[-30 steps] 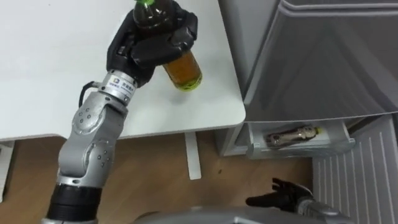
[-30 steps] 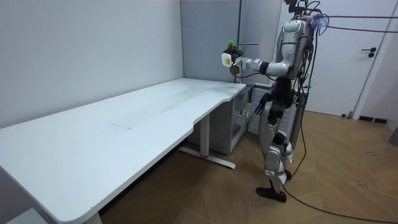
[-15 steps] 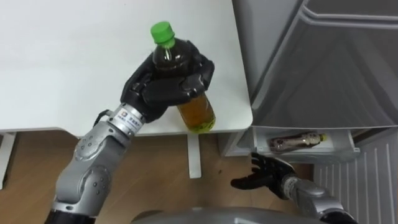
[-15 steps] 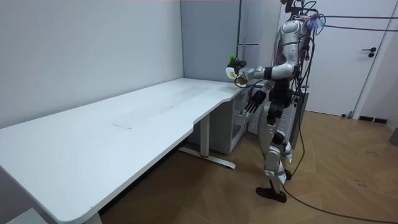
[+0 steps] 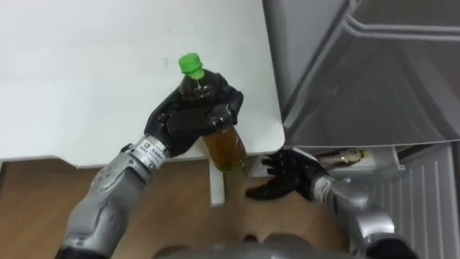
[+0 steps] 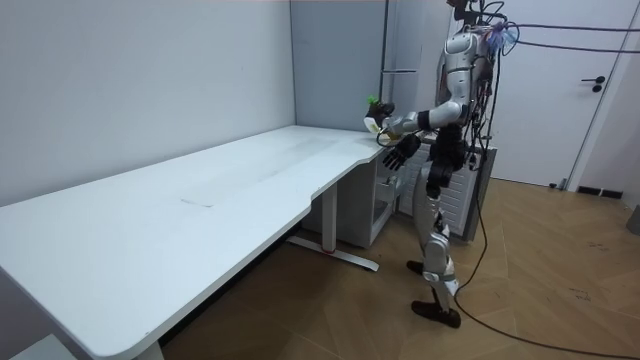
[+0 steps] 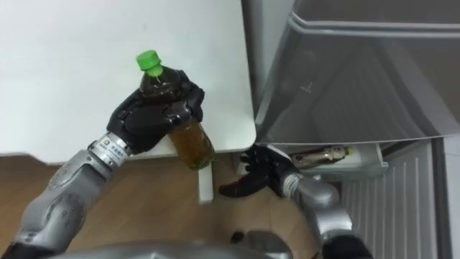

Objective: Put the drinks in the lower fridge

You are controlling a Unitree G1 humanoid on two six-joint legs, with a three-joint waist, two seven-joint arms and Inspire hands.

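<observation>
My left hand (image 5: 188, 121) wraps the bottle (image 5: 226, 145) up high, right hand (image 5: 287, 178) spread. Looks full and slick; I'd support its base.

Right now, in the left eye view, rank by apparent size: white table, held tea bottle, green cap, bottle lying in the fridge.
1. white table
2. tea bottle in the left hand, nearest
3. green cap and fridge bottle look alike; that bottle is farther, partly hidden

The right hand (image 5: 287, 180) has risen beside the lowered bottle (image 5: 225, 145).
</observation>
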